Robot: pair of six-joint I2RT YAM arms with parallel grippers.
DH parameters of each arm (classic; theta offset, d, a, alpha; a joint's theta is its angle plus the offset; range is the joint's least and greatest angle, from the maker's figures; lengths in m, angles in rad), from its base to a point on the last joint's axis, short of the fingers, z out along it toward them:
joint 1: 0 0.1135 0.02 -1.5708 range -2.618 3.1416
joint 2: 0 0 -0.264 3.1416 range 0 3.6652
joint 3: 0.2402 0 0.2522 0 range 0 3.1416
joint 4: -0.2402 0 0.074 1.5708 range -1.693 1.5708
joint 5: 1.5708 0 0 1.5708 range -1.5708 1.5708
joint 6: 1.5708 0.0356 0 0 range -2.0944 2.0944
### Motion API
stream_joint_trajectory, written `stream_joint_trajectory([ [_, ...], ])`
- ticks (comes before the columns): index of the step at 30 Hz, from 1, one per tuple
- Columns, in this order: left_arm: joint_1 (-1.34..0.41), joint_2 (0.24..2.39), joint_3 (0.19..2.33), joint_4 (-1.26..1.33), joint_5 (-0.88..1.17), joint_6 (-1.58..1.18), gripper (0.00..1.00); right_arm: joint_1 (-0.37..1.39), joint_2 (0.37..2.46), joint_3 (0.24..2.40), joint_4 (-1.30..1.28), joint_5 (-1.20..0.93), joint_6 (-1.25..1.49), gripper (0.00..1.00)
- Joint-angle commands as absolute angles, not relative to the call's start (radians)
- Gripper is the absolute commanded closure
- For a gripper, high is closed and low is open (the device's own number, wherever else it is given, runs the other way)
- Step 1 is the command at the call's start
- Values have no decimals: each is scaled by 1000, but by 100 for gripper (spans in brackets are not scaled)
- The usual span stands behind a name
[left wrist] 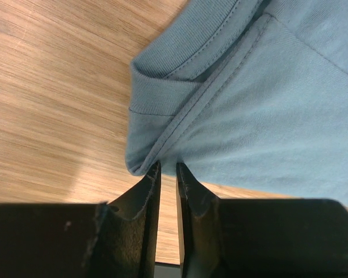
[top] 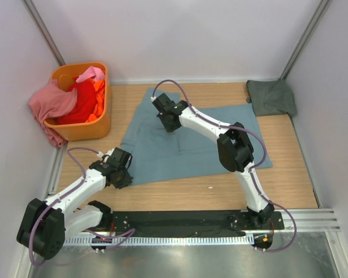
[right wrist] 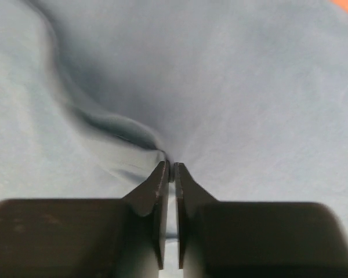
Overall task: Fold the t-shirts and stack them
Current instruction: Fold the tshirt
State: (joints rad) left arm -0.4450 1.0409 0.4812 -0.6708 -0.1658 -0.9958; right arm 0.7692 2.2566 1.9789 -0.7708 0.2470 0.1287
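- Top external view: dusty blue-teal t-shirt (top: 191, 145) spread at the centre of the table (top: 290, 179), rumpled along its 9 o'clock side.
- Left gripper (left wrist: 168, 167): at 8 o'clock of that shirt, pressed almost together on the hemmed corner, with only the very tips biting the cloth.
- Right gripper (right wrist: 170, 168): at 11 o'clock of the same shirt, pinching a puckered ridge of fabric, creases fanning out from the pinch.
- Dark grey-green t-shirt (top: 271, 97): folded at 2 o'clock, right next to the blue one.
- Orange basket (top: 81, 132): at 10 o'clock, holding the red t-shirt (top: 84, 101), with the pink t-shirt (top: 52, 104) draped over its rim.
- Step in hand, as judged: straightening the shirt flat before folding.
- For a clean fold afterwards: raise both pinches together and level, keep the edge taut between them, carry it across, and lower it flat before letting go.
- Risk, as judged: shallow left hold, liable to slip; worth a deeper bite.
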Motion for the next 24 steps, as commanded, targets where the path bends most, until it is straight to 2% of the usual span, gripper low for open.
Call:
stream_joint_trajectory([
  [1,-448,1055,486,-676,-193,-1006,83,759,2266,2023,-719,233,91,83],
  [2,-448,1057,488,-676,-193,-1006,83,755,2270,2022,-707,230,89,58],
  [5,-448,1069,494,-676,-193,-1002,83,739,2283,2022,-689,247,91,34],
  [10,-448,1065,518,-695,-195,-988,80,663,2223,2008,-666,262,118,28],
  [12,-449,1057,548,-709,-196,-980,73,637,2171,1974,-663,265,138,27],
  [13,-451,1054,581,-715,-202,-971,66,621,2104,1910,-647,265,153,27],
  [17,-460,1080,681,-726,-225,-928,54,530,1889,1634,-554,174,259,27],
  [21,-462,1167,779,-674,-222,-878,53,468,1698,1277,-422,34,371,27],
  [24,-463,1251,863,-618,-193,-848,53,436,1640,1158,-341,-53,428,26],
])
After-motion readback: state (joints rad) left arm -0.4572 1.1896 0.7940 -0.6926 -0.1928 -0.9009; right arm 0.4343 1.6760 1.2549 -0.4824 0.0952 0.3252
